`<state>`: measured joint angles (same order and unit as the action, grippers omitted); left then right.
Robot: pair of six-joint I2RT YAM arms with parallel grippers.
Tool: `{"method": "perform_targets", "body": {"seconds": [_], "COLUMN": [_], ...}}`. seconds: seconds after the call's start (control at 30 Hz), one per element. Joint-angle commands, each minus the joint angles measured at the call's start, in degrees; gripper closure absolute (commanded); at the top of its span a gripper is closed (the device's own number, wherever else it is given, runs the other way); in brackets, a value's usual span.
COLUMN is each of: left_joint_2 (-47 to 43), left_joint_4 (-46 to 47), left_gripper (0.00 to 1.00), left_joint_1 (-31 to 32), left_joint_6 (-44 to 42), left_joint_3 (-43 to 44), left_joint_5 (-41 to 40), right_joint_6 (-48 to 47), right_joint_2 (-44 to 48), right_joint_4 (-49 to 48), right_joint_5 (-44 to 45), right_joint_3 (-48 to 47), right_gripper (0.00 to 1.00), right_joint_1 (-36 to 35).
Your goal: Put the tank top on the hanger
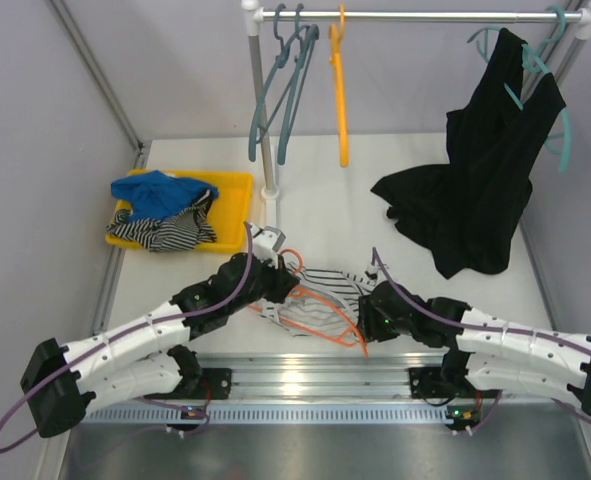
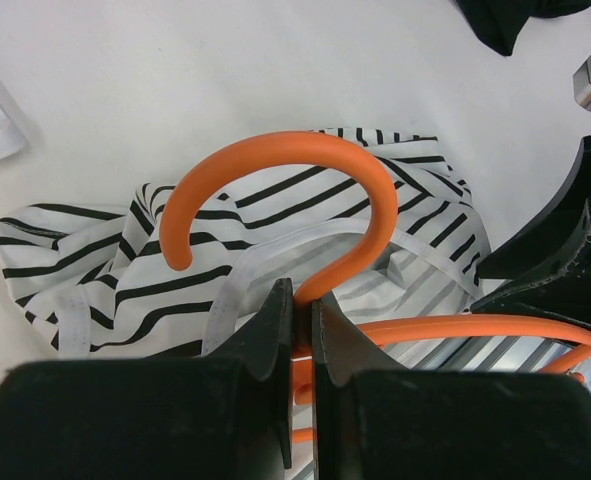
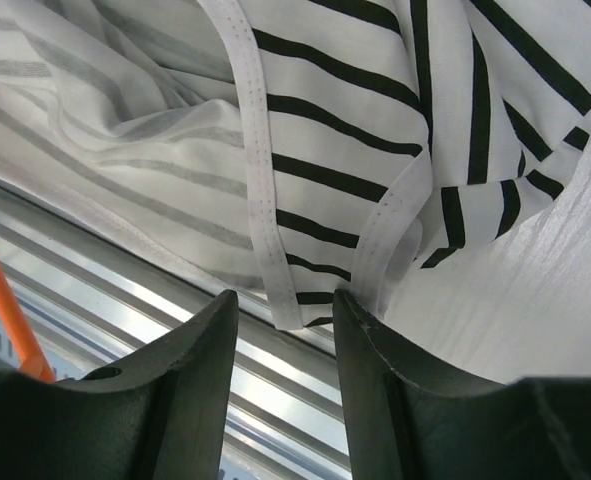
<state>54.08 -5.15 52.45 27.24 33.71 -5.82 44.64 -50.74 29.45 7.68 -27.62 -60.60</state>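
Left pincer (image 2: pixel 302 318) was clamped on the red-orange hanger (image 2: pixel 275 150) at the neck, right under the hook. Its jaws were nearly together with the thin stem between them. In the left wrist view the hook curved up and over to the left, lying over the tank top (image 2: pixel 95 250).

The tank top was crumpled on the white worktop (image 1: pixel 315 190), lower centre of the top view, between the two arms. The hanger's body ran across the fabric, with one orange arm sticking out toward the metal rail (image 1: pixel 315 375) at the bottom.

Right pincer (image 3: pixel 285 320) had its jaws apart, tips at the tank top's edge. A white trim band ended right at the mouth of the gap, not gripped as far as the right wrist view showed. A sliver of orange hanger showed at the lower left of that view.

Elsewhere, a yellow tray (image 1: pixel 237 185) at upper left held a blue garment (image 1: pixel 155 190) and a bolder striped garment (image 1: pixel 165 232). A rack bar (image 1: pixel 425 15) ran along the top with teal hangers (image 1: pixel 285 80), a yellow-orange hanger (image 1: pixel 340 90) and a black garment (image 1: pixel 485 170) at upper right, its hem pooling on the worktop.
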Motion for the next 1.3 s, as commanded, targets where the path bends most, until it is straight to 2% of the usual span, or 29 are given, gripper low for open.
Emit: {"method": "perform_targets", "body": {"seconds": [0.0, 0.03, 0.1, 0.33, 0.4, 0.83, 1.07, 1.27], "left_joint_2": [-1.00, -1.00, -0.91, -0.91, -0.74, 2.43, 3.31, 5.06], "left_joint_4": [2.86, 2.95, 2.86, 2.33, 2.16, 3.74, 3.56, 3.48], "left_gripper": [1.00, 1.00, 1.00, 1.00, 1.00, 1.00, 1.00, 1.00], "left_joint_1": [0.20, 0.20, 0.20, 0.20, 0.20, 0.29, 0.38, 1.08], "left_joint_6": [-0.53, -0.70, -0.61, -0.35, 0.00, 4.65, 7.30, 6.77], "left_joint_3": [0.39, 0.39, 0.39, 0.39, 0.65, 0.83, 2.23, 3.99], "left_joint_5": [-0.06, -0.06, -0.24, -2.52, -4.19, -14.12, -18.69, -19.31], "right_joint_6": [0.09, 0.27, 0.27, 0.88, 1.06, 1.50, -0.69, -1.14], "right_joint_2": [-1.20, -1.29, -1.38, 1.60, 3.01, 9.96, 8.64, 6.28], "right_joint_4": [-1.50, -1.24, -0.37, 4.81, 6.14, 14.05, 16.42, 15.73], "right_joint_5": [2.42, 2.95, 3.39, 5.67, 6.03, 4.10, 2.42, 2.77], "right_joint_3": [-0.42, -0.51, -0.60, -2.44, -3.05, -9.11, -12.63, -14.92], "right_gripper": [0.57, 0.64, 0.68, 0.96, 1.00, 1.00, 1.00, 1.00], "right_joint_1": [-0.84, -0.92, -0.93, -0.92, -0.93, -0.92, -1.01, -0.93]}}
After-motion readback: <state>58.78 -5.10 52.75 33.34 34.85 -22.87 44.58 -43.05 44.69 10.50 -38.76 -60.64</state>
